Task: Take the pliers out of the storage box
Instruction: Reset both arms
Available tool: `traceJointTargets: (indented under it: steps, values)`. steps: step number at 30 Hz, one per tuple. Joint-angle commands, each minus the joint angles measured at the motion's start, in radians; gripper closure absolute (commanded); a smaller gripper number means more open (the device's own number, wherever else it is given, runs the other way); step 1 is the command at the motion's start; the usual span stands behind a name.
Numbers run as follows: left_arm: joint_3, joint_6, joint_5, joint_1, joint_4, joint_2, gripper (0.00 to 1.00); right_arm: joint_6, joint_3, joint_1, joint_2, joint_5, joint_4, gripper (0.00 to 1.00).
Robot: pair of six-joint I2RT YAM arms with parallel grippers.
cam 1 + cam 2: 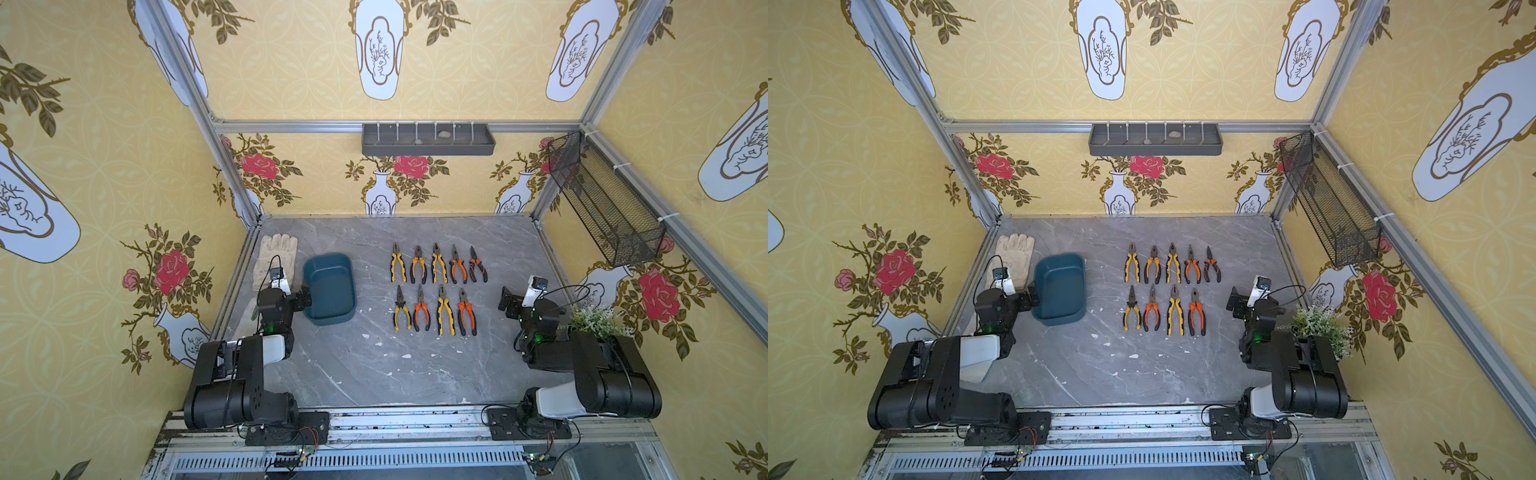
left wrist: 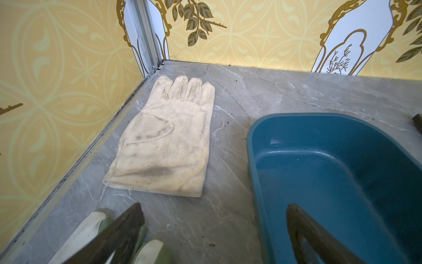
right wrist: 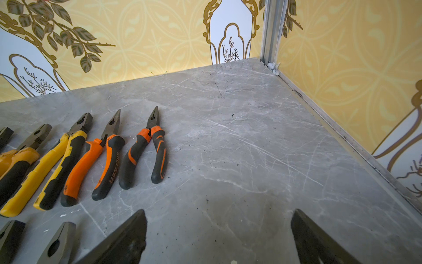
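Left wrist view: the box (image 2: 250, 146) is seen bare inside, with nothing lying on its floor. The left gripper (image 2: 213, 210) is held wide apart and empty. One finger is set over the inside of the box and one outside it, so the near side wall is straddled; contact with the rim cannot be made out. A glove (image 2: 164, 141) is laid flat on the table (image 2: 228, 102) beyond, on the far side of the box from the pliers.

In both top views all nine pliers (image 1: 436, 252) are found out on the table, well apart from the box, in two rows between the arms: five behind, four in front. Their long axes are run front to back, noses toward the rear wall, handles toward the robot.

The right gripper (image 3: 219, 211) is likewise spread wide and empty, and is placed just beside the outer end of the rows, so that arm is the nearer to the pliers, while the left arm is the nearer to the box.

With the box emptied, the task is judged done; no further pick is called for.
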Motion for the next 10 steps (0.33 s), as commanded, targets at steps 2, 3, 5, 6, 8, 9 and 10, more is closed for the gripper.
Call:
traceJointTargets:
  steps: [2, 3, 5, 6, 8, 9, 10]
  values:
    - [0.0, 0.001, 0.013, 0.0, 0.001, 0.002, 0.01, 0.0, 0.002, -0.001, -0.001, -0.004, 0.01, 0.03]
    - [-0.001, 0.001, 0.013, -0.001, 0.001, 0.001, 0.01, 0.0, 0.001, 0.0, -0.001, -0.003, 0.011, 0.03]
    - [-0.001, 0.001, 0.013, 0.0, 0.001, 0.002, 0.01, -0.003, 0.006, 0.001, 0.005, -0.002, 0.008, 0.03]
    - [-0.001, 0.001, 0.012, 0.0, 0.001, 0.002, 0.01, -0.002, 0.015, -0.002, 0.012, -0.016, 0.004, 0.03]
    - [-0.001, 0.002, 0.012, 0.0, 0.001, 0.002, 0.01, 0.003, 0.024, -0.019, 0.013, -0.049, -0.021, 0.03]
    - [-0.001, 0.001, 0.013, 0.0, 0.001, 0.002, 0.01, 0.004, 0.025, -0.026, 0.012, -0.06, -0.023, 0.03]
    - [0.0, 0.001, 0.013, 0.0, 0.001, 0.002, 0.01, 0.005, 0.023, -0.027, 0.01, -0.064, -0.018, 0.03]
